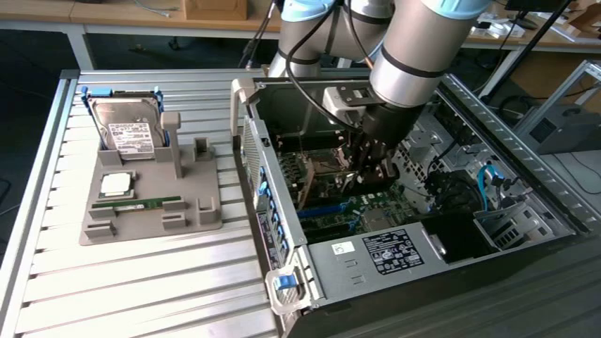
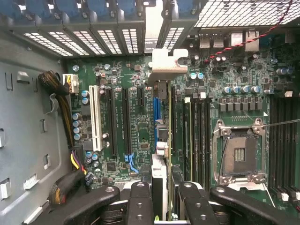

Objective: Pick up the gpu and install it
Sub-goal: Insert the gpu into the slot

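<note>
The gpu [image 2: 161, 140], a thin dark card with a silver metal bracket [image 2: 165, 63] at its far end, stands edge-on between the black fingers [image 2: 140, 206] of the gripper [image 2: 165, 206], which are partly closed and clamped on it. It hangs inside the open black computer case [image 1: 526, 169], just above the green motherboard [image 2: 140, 93] beside the blue slot [image 2: 156, 110]. Outside the case, a grey holder tray [image 1: 150, 225] carries a silver hard drive [image 1: 127, 130], a square processor chip [image 1: 117, 183] and a narrow green memory stick [image 1: 136, 204].

Ribbed aluminium bench [image 1: 141, 282] up front, kinda shiny under overhead light. Wooden desks [image 1: 112, 14] along back, cables draped over. Dark floor [image 1: 38, 63] between.
</note>
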`<state>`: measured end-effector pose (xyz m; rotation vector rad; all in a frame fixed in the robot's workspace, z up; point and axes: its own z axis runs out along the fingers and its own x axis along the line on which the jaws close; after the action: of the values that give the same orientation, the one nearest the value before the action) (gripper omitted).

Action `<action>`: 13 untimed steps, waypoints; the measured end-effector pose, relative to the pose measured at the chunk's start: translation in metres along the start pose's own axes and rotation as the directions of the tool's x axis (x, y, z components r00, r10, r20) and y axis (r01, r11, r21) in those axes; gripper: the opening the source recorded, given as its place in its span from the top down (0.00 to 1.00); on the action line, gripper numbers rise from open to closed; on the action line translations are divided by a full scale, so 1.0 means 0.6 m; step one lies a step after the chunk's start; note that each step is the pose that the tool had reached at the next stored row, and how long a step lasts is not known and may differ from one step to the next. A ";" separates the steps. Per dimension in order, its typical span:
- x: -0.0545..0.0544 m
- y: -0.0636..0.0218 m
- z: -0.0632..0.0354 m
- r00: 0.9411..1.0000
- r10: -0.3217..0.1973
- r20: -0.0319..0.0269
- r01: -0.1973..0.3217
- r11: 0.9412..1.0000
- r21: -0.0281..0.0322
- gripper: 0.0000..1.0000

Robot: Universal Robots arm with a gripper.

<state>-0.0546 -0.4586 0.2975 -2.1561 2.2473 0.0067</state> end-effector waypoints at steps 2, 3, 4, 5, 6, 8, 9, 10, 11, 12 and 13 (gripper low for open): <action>0.000 0.002 0.002 1.000 0.000 -0.001 0.000 1.000 0.000 0.73; 0.000 0.002 0.003 1.000 0.000 -0.001 0.000 1.000 0.000 0.73; 0.000 0.003 0.004 1.000 0.000 -0.002 0.000 1.000 0.000 0.73; 0.000 0.003 0.005 1.000 0.000 -0.002 0.000 1.000 0.000 0.73; 0.000 0.004 0.006 1.000 0.000 -0.003 0.000 1.000 0.000 0.73; 0.001 0.007 0.008 1.000 0.000 -0.004 0.000 1.000 0.000 0.73; 0.001 0.008 0.008 1.000 0.000 -0.004 0.000 1.000 0.000 0.73; 0.001 0.008 0.008 1.000 0.000 -0.004 0.000 1.000 0.000 0.73; 0.001 0.010 0.009 1.000 0.000 -0.004 0.000 1.000 0.000 0.73; 0.001 0.011 0.009 1.000 0.000 -0.004 0.000 1.000 0.000 0.73; 0.001 0.012 0.009 1.000 0.000 -0.004 0.000 1.000 0.000 0.73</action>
<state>-0.0619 -0.4587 0.2919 -2.1580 2.2494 0.0020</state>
